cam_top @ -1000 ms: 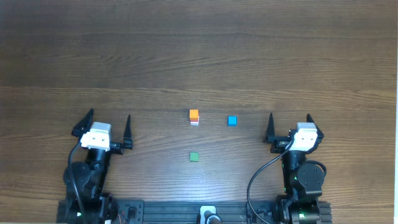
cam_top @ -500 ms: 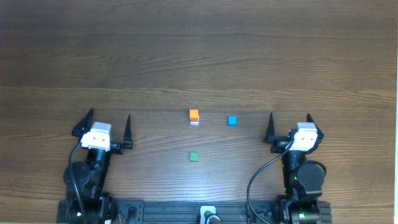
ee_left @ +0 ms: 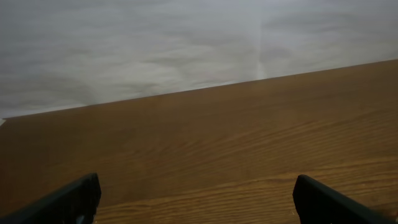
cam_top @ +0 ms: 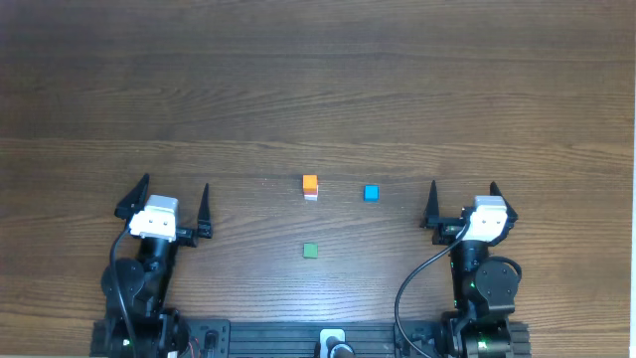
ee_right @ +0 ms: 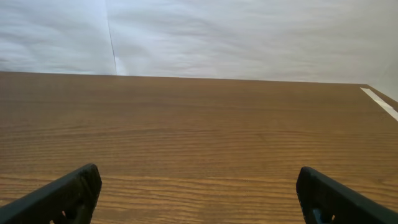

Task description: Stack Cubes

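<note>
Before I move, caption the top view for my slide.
Left gripper and right gripper open; orange cube atop white cube; blue cube, green cube loose.

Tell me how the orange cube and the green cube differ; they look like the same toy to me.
Colour is one difference: the orange cube against the green cube. The orange cube sits on top of what looks like a white cube, while the green cube lies straight on the table. In the top view the orange cube lies higher up, with the green cube below it. Both look about the same size, and neither is held.
</note>
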You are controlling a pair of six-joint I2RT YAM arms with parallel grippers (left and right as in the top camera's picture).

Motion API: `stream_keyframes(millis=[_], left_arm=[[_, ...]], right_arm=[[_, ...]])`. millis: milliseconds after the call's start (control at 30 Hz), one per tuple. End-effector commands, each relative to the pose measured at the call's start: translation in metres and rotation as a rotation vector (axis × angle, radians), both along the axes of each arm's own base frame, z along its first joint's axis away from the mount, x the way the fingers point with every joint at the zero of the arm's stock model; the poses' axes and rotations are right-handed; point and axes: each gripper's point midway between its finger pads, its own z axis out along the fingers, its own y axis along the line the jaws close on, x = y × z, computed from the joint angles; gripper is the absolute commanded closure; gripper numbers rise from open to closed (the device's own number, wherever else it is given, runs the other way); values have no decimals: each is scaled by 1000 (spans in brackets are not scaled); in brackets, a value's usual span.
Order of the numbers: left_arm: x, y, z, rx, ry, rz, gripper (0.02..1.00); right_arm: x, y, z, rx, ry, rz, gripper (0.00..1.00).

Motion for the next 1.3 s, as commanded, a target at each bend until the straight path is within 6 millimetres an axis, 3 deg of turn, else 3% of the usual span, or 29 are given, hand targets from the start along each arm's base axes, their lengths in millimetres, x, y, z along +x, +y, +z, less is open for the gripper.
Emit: stream_keyframes(millis=[33,167,267,300,533,767,967,1300], left_arm=[[0,-1,-1,21,-5,-10,18],[0,-1,-1,21,-5,-10,18],[0,-1,-1,21,-5,-10,18],[0,-1,-1,21,-5,-10,18],[0,-1,-1,21,-5,-10,18],[0,-1,-1,21,-5,-10,18],[0,-1,-1,21,-5,-10,18],[0,-1,-1,21,-5,-10,18]], right_arm=[[1,7,10,62,-47,37,7],[0,12,37,361,-154,73,9],[-7,43,56,517,-156,267,12],[-9,44,63,545,-174,281,9],[-34,84,115,609,-147,546,9],[-27,95,134,629,94,538,9],[-12,111,126,637,409,523,7],[-12,180,71,504,890,510,9]])
